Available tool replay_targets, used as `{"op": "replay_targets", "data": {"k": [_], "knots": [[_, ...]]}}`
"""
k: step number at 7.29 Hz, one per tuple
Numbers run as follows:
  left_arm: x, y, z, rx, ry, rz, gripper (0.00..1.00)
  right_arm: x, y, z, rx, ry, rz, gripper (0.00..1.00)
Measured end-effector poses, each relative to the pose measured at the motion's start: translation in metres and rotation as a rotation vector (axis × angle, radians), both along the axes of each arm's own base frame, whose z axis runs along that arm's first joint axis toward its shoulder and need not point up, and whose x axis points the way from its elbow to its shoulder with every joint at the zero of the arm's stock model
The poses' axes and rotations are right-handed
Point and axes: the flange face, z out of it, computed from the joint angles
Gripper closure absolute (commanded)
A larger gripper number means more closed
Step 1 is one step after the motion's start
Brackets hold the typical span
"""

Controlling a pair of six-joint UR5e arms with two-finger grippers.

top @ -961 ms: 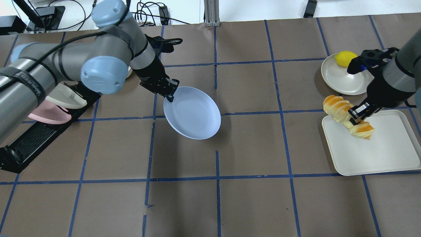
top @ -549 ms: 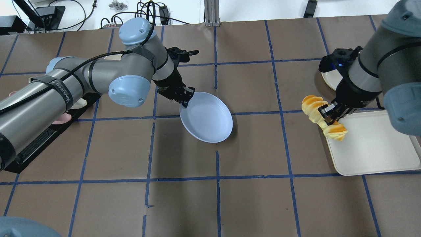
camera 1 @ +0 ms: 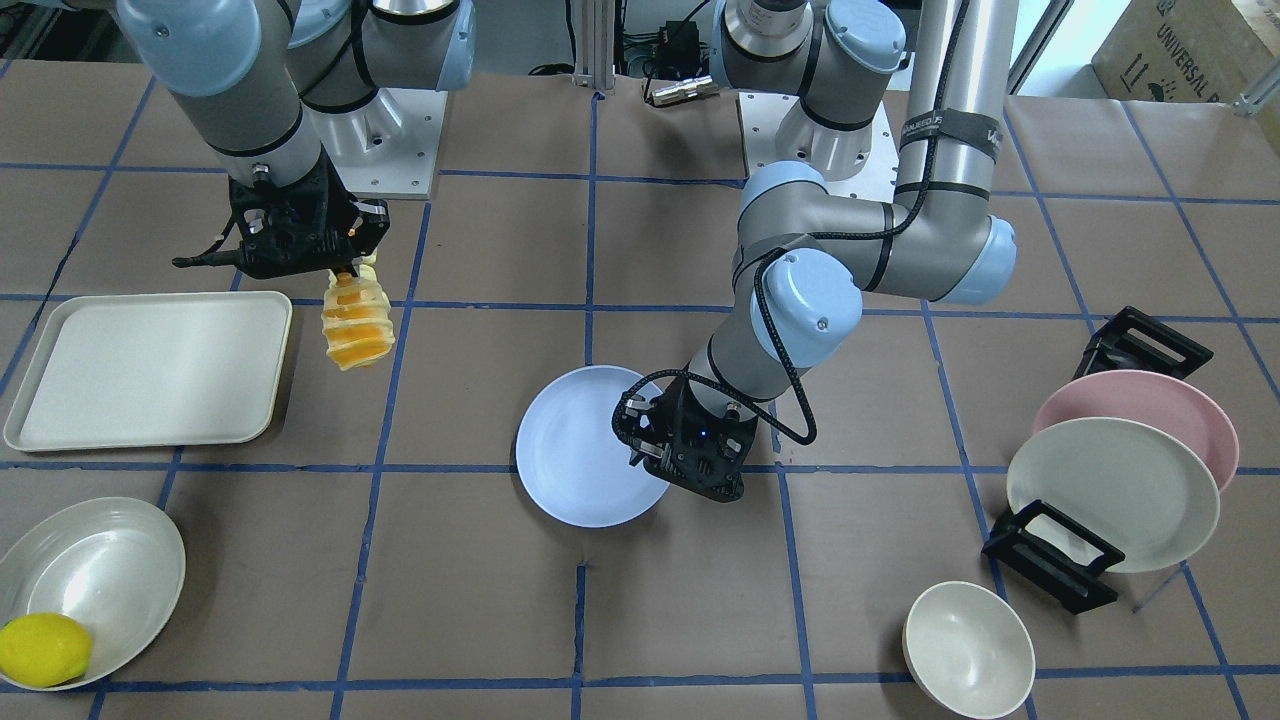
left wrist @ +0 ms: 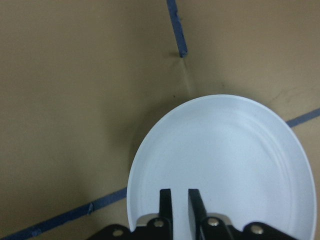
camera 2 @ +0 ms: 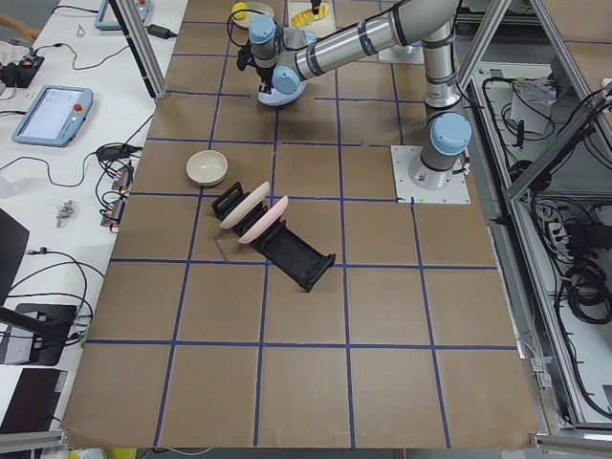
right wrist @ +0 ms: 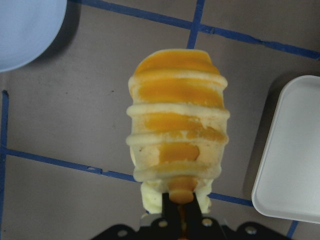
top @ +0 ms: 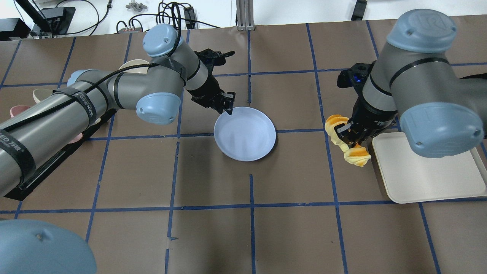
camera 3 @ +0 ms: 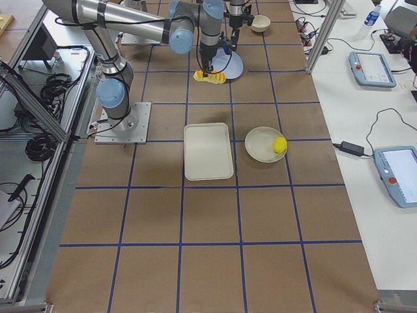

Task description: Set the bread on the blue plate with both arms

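The blue plate (top: 245, 133) is at the table's middle, also in the front view (camera 1: 580, 458) and the left wrist view (left wrist: 225, 165). My left gripper (top: 226, 106) is opening at the plate's rim; its fingers (left wrist: 165, 200) are letting go of the edge. The bread (top: 348, 142), orange and cream striped, hangs in my right gripper (top: 347, 136), which is shut on it above the table, right of the plate and just left of the tray. The bread also shows in the front view (camera 1: 355, 322) and the right wrist view (right wrist: 176, 130).
A cream tray (top: 430, 179) lies at the right. A cream-white plate (camera 1: 95, 575) holds a lemon (camera 1: 42, 648). A black rack (camera 1: 1050, 560) holds a pink plate (camera 1: 1160, 400) and a cream plate (camera 1: 1110, 490). A small bowl (camera 1: 968, 648) stands near it.
My left gripper has carried the blue plate rightward toward the table's middle. My right gripper has moved the bread leftward, off the tray and toward the plate.
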Motion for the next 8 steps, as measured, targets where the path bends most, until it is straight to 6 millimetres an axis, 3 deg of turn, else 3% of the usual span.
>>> {"op": "replay_targets", "data": {"k": [1, 3, 6, 8], "knots": [[0.009, 0.001, 0.011, -0.012, -0.005, 0.011, 0.00, 0.019, -0.003, -0.006, -0.006, 0.005, -0.021, 0.93], [0.047, 0.013, 0.058, -0.006, -0.057, 0.060, 0.00, 0.074, -0.013, -0.016, -0.017, 0.019, -0.072, 0.92], [0.103, 0.057, 0.141, -0.009, -0.217, 0.102, 0.00, 0.178, -0.048, -0.026, -0.023, 0.044, -0.173, 0.91], [0.130, 0.087, 0.191, 0.014, -0.263, 0.121, 0.00, 0.248, -0.069, -0.050, -0.023, 0.063, -0.197, 0.85]]}}
